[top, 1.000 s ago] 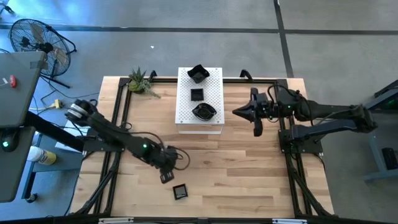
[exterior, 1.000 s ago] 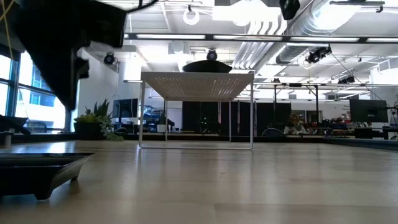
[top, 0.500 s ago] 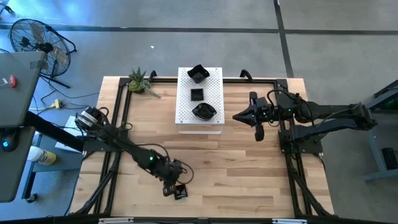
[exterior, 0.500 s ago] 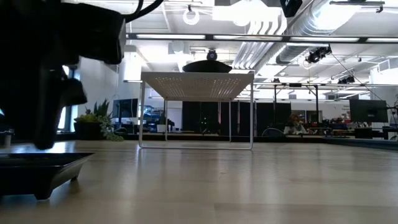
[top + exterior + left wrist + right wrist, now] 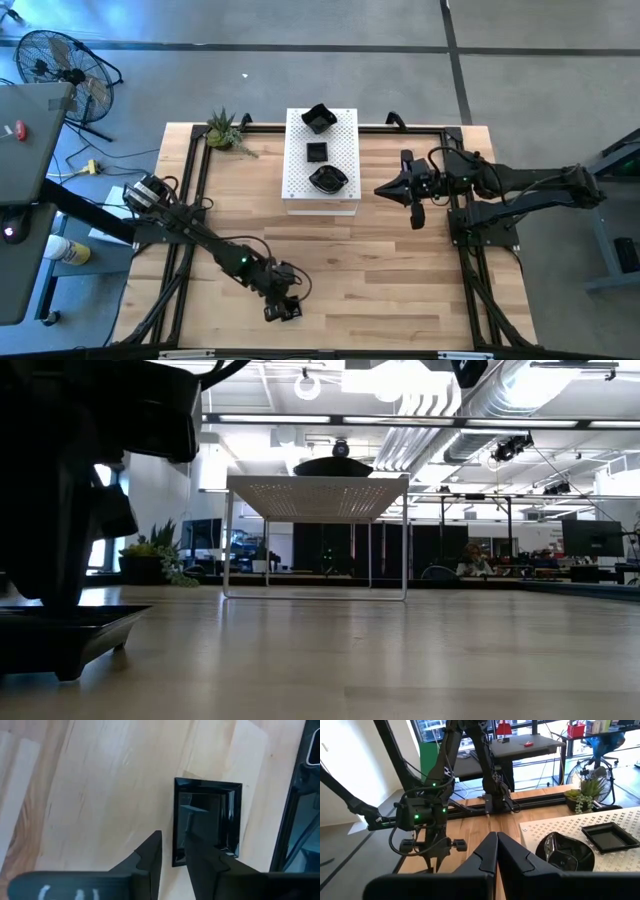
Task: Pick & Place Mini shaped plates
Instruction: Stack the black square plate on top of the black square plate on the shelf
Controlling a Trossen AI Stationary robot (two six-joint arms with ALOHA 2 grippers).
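Bench (image 5: pixel 400 270) of pale wood planks, with the left hand (image 5: pixel 283 311) down at its near edge, over a small square black plate (image 5: pixel 207 822) lying flat on the wood. From the left wrist view, one finger (image 5: pixel 150 855) stands just outside the plate's rim and the other just inside it, with the rim in the narrow gap between them; whether they are pressing on it I cannot tell. From table height the plate (image 5: pixel 65 630) looks to be resting on the bench. At the far side a white perforated board (image 5: pixel 343 140) stands raised on thin legs and carries three more black plates in a row: a wavy-edged plate (image 5: pixel 318 117) farthest back, a small square one (image 5: pixel 316 152) in the middle and a petal-like one (image 5: pixel 328 179) nearest. A green spiky plant (image 5: pixel 224 128) sits near the board's left. The right hand (image 5: pixel 381 187) hangs closed in the air just right of the board, holding nothing.
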